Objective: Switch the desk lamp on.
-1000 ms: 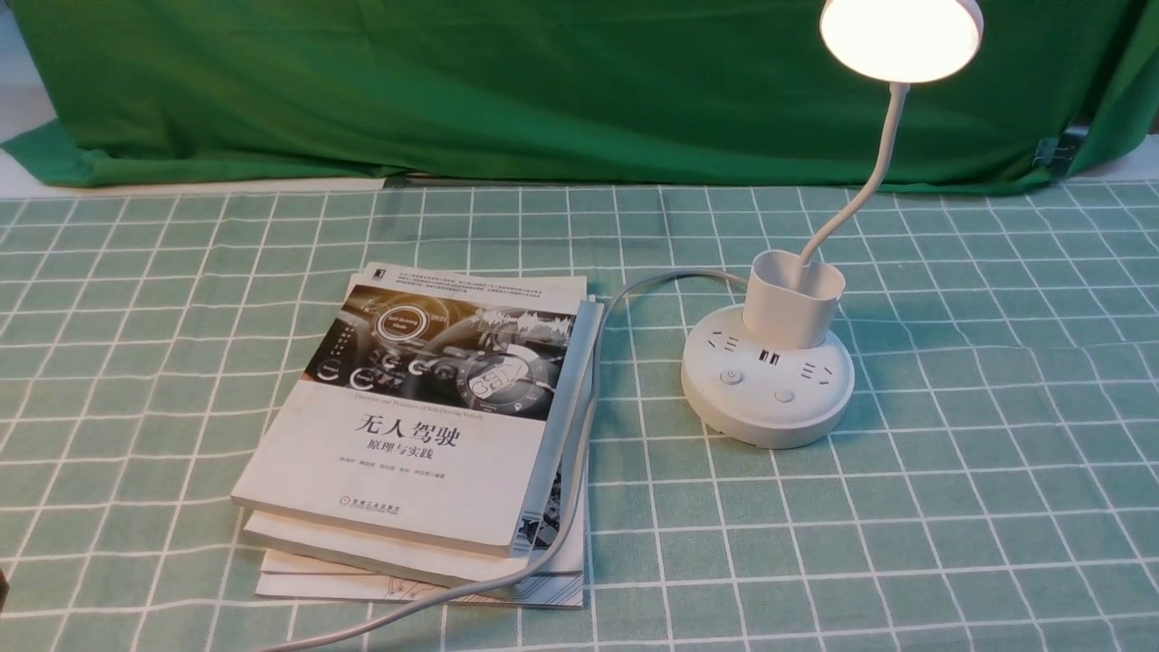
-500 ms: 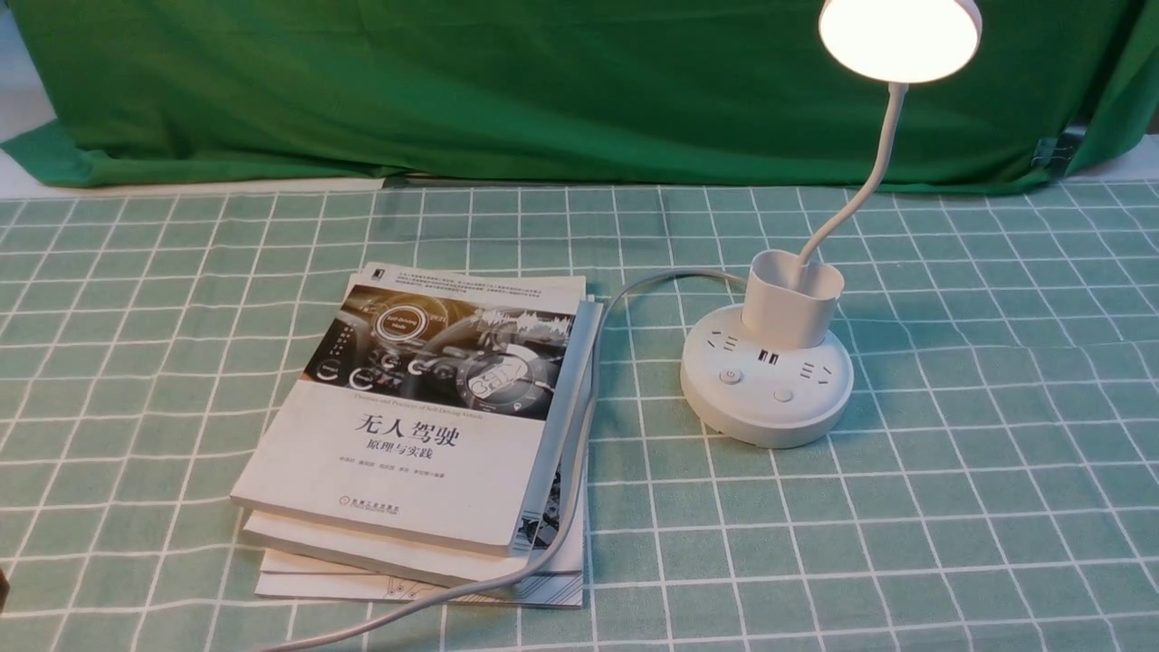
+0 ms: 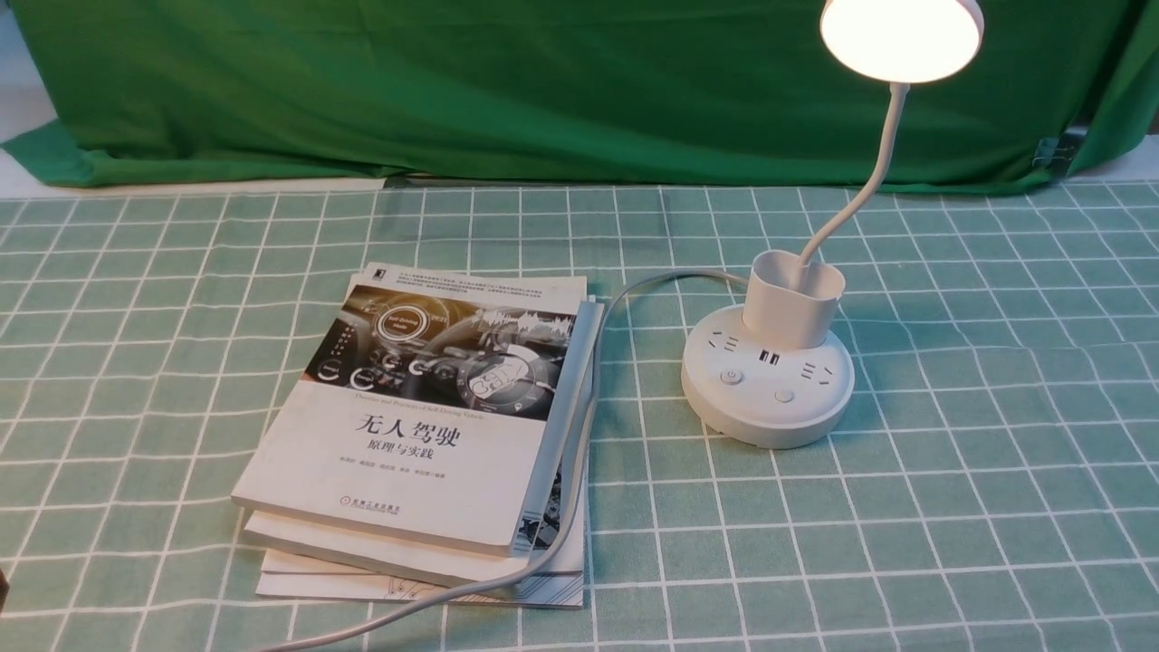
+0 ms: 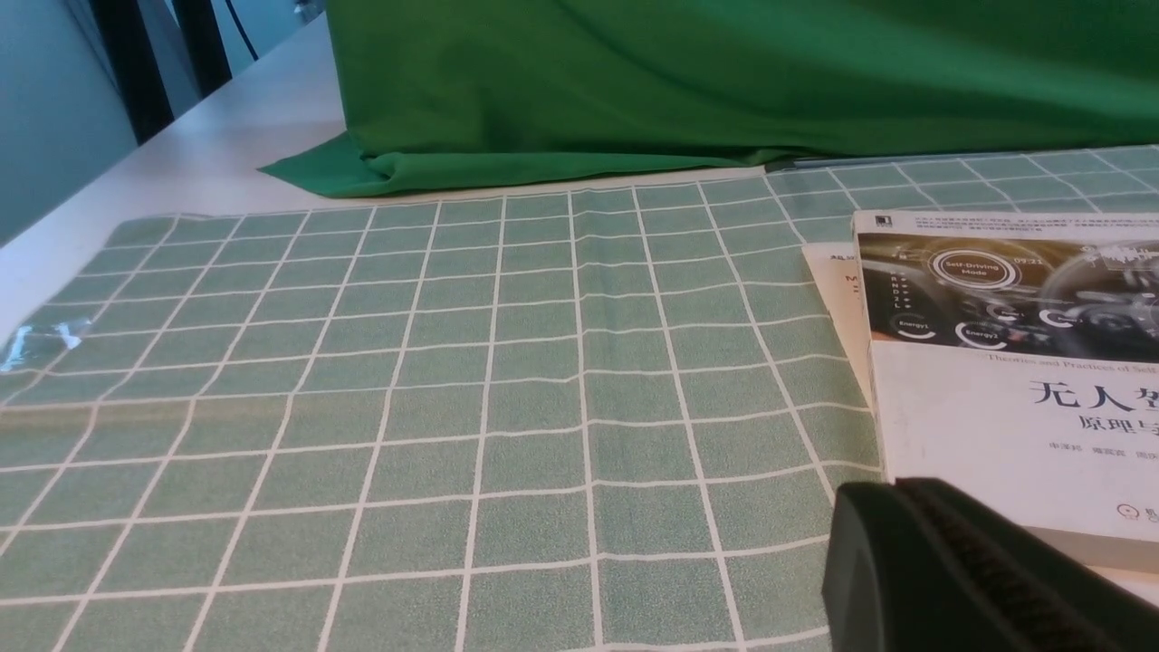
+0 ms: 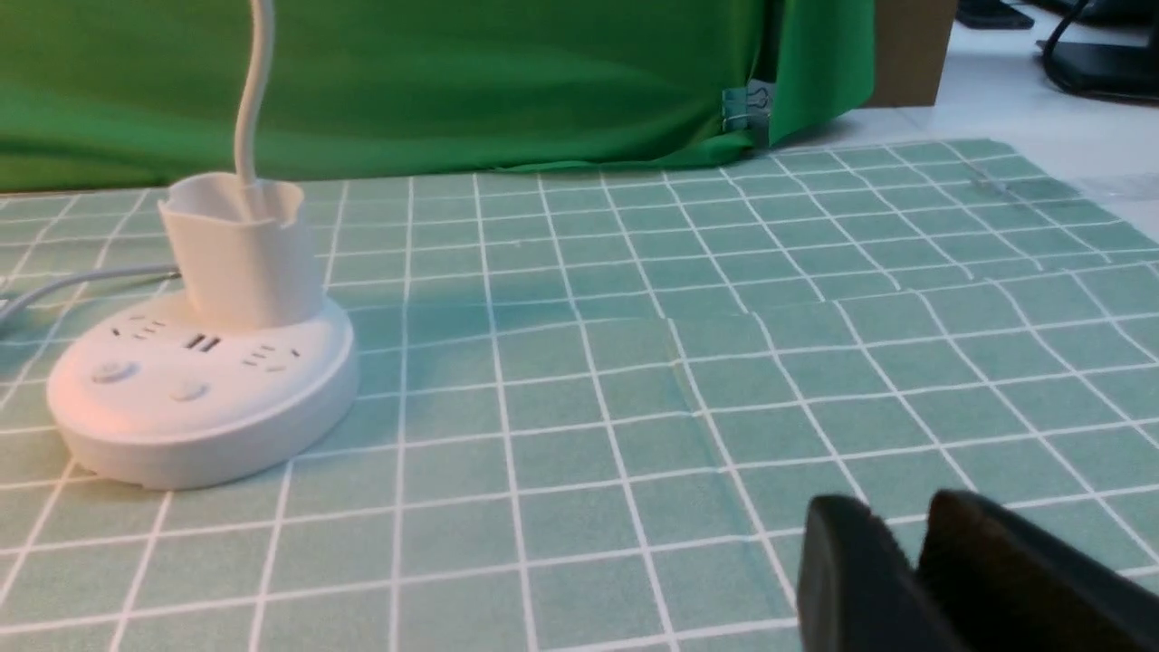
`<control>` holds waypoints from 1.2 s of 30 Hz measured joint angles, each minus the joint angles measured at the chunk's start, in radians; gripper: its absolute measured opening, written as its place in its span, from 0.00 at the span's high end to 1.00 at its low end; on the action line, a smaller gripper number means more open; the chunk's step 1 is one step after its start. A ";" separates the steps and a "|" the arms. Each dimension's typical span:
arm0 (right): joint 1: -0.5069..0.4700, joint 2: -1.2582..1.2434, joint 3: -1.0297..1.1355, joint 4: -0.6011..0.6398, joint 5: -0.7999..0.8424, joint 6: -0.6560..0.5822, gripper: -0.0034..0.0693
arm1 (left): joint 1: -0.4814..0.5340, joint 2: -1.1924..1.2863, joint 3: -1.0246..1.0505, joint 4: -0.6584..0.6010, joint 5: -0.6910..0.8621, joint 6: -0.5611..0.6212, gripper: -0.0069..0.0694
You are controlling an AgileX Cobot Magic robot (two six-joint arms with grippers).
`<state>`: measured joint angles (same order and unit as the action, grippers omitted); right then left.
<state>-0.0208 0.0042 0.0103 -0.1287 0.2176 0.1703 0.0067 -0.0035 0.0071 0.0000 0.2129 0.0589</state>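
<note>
The white desk lamp stands at the right of the checked cloth. Its round disc head [image 3: 899, 36] glows brightly above the thin gooseneck [image 3: 869, 181], the cup-shaped holder [image 3: 792, 303] and the puck base [image 3: 765, 412] with two buttons [image 3: 731, 377]. The base also shows in the right wrist view [image 5: 199, 426]. My right gripper [image 5: 905, 521] is part open and empty, low over the cloth, well to the side of the base. My left gripper [image 4: 896, 493] is shut and empty beside the books' near corner. Neither arm shows in the front view.
A stack of books [image 3: 426, 426] lies left of the lamp and also shows in the left wrist view [image 4: 1014, 407]. The lamp's grey cable [image 3: 584, 426] runs along the books' right edge toward the front. A green backdrop cloth [image 3: 543, 81] closes the back.
</note>
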 joint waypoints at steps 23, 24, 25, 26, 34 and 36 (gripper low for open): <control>0.000 0.000 0.000 0.000 0.000 0.000 0.65 | 0.000 0.000 0.000 0.000 0.000 0.000 0.88; 0.000 0.000 0.000 0.000 0.000 0.000 0.64 | 0.000 0.000 0.000 0.000 0.000 0.000 0.88; 0.000 0.000 0.000 0.000 0.000 0.000 0.64 | 0.000 0.000 0.000 0.000 0.000 0.000 0.88; 0.000 0.000 0.000 0.000 0.000 0.000 0.63 | 0.000 0.000 0.000 0.000 0.000 0.000 0.88; 0.000 0.000 0.000 0.000 0.001 0.001 0.63 | 0.000 0.000 0.000 0.000 0.000 0.000 0.88; 0.000 0.000 0.000 0.000 0.002 0.001 0.63 | 0.000 0.000 0.000 0.000 0.000 0.000 0.88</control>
<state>-0.0206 0.0042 0.0103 -0.1287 0.2196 0.1713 0.0067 -0.0035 0.0071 0.0000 0.2129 0.0589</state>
